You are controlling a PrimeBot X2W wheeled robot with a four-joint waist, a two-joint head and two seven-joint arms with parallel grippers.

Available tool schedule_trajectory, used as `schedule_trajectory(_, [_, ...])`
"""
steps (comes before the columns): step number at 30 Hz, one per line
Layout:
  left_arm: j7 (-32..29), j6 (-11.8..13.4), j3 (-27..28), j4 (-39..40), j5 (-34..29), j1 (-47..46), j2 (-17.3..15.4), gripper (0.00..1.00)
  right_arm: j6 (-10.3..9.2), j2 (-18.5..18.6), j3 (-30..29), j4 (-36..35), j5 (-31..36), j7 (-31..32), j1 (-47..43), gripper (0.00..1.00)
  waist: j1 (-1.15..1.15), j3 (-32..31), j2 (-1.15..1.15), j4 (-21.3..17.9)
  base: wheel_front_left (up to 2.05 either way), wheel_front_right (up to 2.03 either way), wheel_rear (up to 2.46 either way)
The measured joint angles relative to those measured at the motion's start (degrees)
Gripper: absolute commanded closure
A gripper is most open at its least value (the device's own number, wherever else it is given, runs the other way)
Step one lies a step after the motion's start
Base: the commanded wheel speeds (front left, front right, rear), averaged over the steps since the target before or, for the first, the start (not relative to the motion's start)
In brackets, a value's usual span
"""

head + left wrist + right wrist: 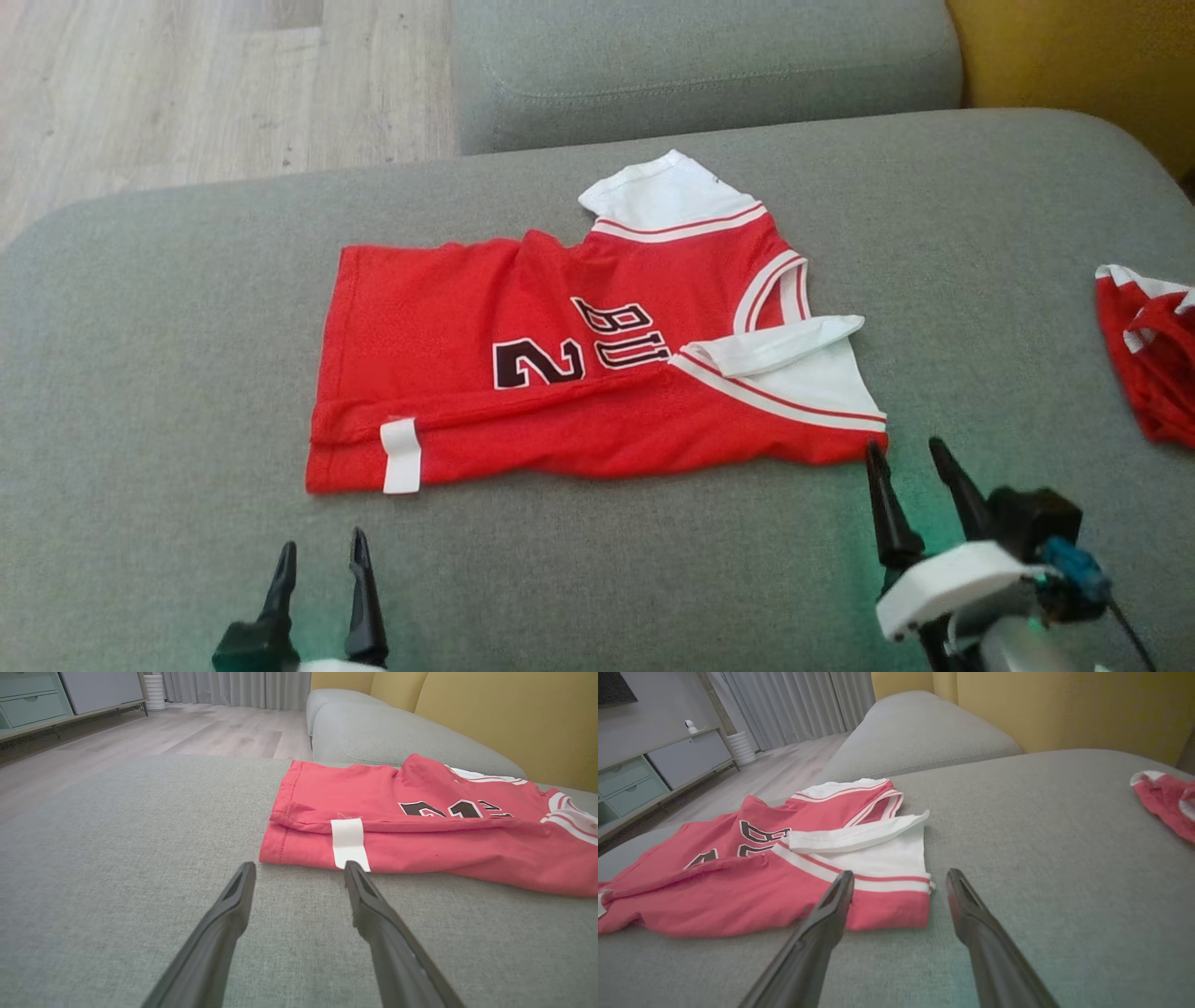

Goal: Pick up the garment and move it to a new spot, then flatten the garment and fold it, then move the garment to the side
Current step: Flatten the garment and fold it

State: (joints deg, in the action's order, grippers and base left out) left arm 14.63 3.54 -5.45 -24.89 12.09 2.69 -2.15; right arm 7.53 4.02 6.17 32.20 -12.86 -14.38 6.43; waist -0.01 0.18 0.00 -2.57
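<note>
You've got the left gripper [321, 546] low at the bottom left of the head view, fingers pointing up toward the near hem of the jersey [420, 317]. Its body is cut off by the bottom edge. Jaws are apart with nothing between them. In the left wrist view the left gripper [300, 865] sits just short of the hem. One fingertip lines up with the white strip [348, 842] on the jersey [420, 849]; it looks apart from the cloth.

Your right gripper [906, 448] comes in from the bottom right, tilted a little left, its white wrist block and blue connector showing. Jaws are spread and empty. In the right wrist view the right gripper [900, 873] has its left finger over the red corner of the jersey [738, 891] and the other over bare couch. You can't tell if that finger is touching or just above.

The jersey lies flat-ish in the middle of the grey couch seat [140, 373], hem to the left, white sleeves to the right. Its near long edge is folded over onto the front. The fold hides part of the print; only "2" and "BU" can be read, sideways. The white strip [401, 455] sits on the near hem.

A second red and white garment [1153, 364] is bunched at the right and cut off by the frame, well apart from the jersey. It also shows in the right wrist view [1164, 800]; what kind of garment it is can't be made out.
</note>
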Motion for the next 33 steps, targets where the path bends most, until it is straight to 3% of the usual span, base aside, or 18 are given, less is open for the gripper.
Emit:
schedule_trajectory(16, [0.0, -0.11, -1.69, 0.8, 0.34, -0.27, -0.15, 0.0, 0.0, -1.07, -1.37, 3.25, -0.36, 0.0, 1.1, 0.0, 0.01, 2.17, 0.0, 0.11, 0.0, 0.0, 0.0])
schedule_trajectory(27, [0.0, -0.59, -3.83, 0.47, 1.56, -5.88, -0.16, 0.0, 0.0, -1.11, -2.75, 17.5, -1.26, -0.73, 11.39, 0.0, 0.02, 8.49, 0.0, 2.38, 0.0, 0.0, 0.0])
schedule_trajectory(28, [0.0, -0.59, -3.83, 0.46, 1.56, -5.89, -0.21, 0.0, 0.0, -1.02, -2.33, 18.53, -1.26, -0.9, 12.02, 0.04, 0.02, 8.84, 0.0, 2.57, 0.0, 0.0, 0.0])
schedule_trajectory(29, [0.0, -0.59, -3.82, 0.45, 1.56, -5.92, -0.21, 0.0, 0.0, -0.92, -1.72, 19.44, -1.29, -1.23, 12.82, 0.25, 0.02, 9.12, 0.0, 2.72, 0.0, 0.0, 0.0])
schedule_trajectory(30, [0.0, -0.59, -3.8, 0.42, 1.64, -5.94, -0.19, 0.0, 0.0, -0.7, -0.94, 20.3, -1.45, -1.27, 13.61, 0.55, 0.02, 9.33, 0.0, 2.8, 0.0, 0.0, 0.0])
schedule_trajectory(31, [0.0, -0.6, -3.72, 0.37, 2.15, -5.95, -0.2, 0.0, 0.0, -0.56, -0.37, 21.05, -1.72, -1.32, 14.37, 1.0, 0.02, 9.45, 0.0, 2.81, 0.0, 0.0, 0.0])
schedule_trajectory(33, [0.0, -0.63, -3.28, 0.33, 3.01, -6.12, -0.2, 0.0, 0.0, -0.53, 0.92, 22.05, -2.22, -1.32, 15.37, 1.0, 0.02, 9.49, 0.0, 2.58, 0.0, 0.0, 0.0])
